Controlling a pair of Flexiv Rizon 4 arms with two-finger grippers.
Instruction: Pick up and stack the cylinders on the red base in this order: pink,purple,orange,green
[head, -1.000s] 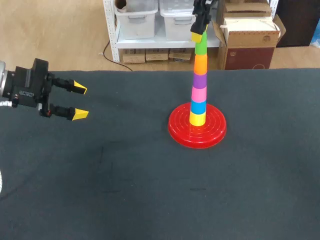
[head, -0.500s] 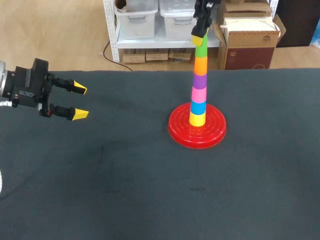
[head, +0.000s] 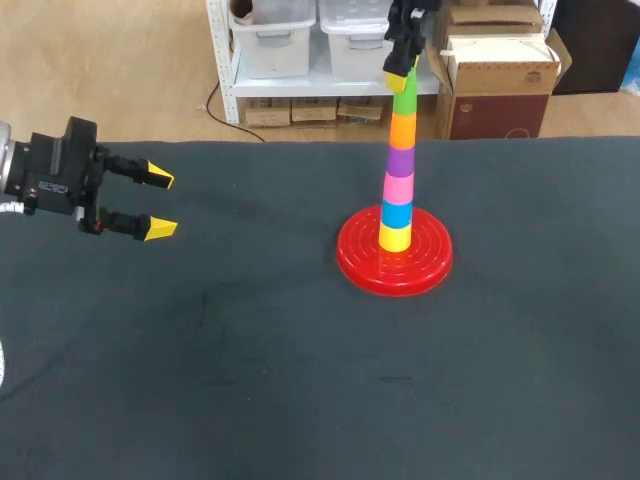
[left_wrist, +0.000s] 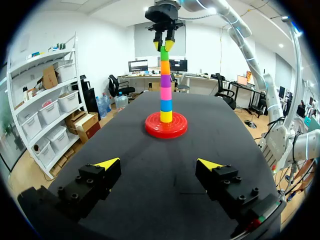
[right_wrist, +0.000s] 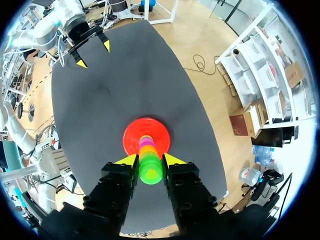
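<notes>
**Six cylinders up, top one not yet let go**

Six plastic cylinders stand in one column on the round red plastic base (head: 360, 262), which sits on the dark cloth table (head: 300, 400). From the bottom they are a yellow cylinder (head: 394, 238), a blue cylinder (head: 397, 214), the pink cylinder (head: 398, 187), the purple cylinder (head: 400, 160), the orange cylinder (head: 401, 128) and the green cylinder (head: 404, 97) on top.

The right gripper (head: 401, 72) hangs straight over the column. In its own wrist view its yellow-tipped fingers press the green cylinder from both sides, so it appears to be pinching that piece. The left gripper (head: 155, 203) is well apart from the stack, fingers spread with nothing between them.

The order asked for looks met, so what remains is probably release and retreat. The column is tall and narrow. If the green cylinder is not fully seated, opening could leave it cocked or let it drop off. If one finger drags on the cylinder as the fingers part, or the arm lifts away at a slant, the sideways pull could topple several pieces. A pull upward before the fingers have parted would lift the green cylinder back off.
</notes>
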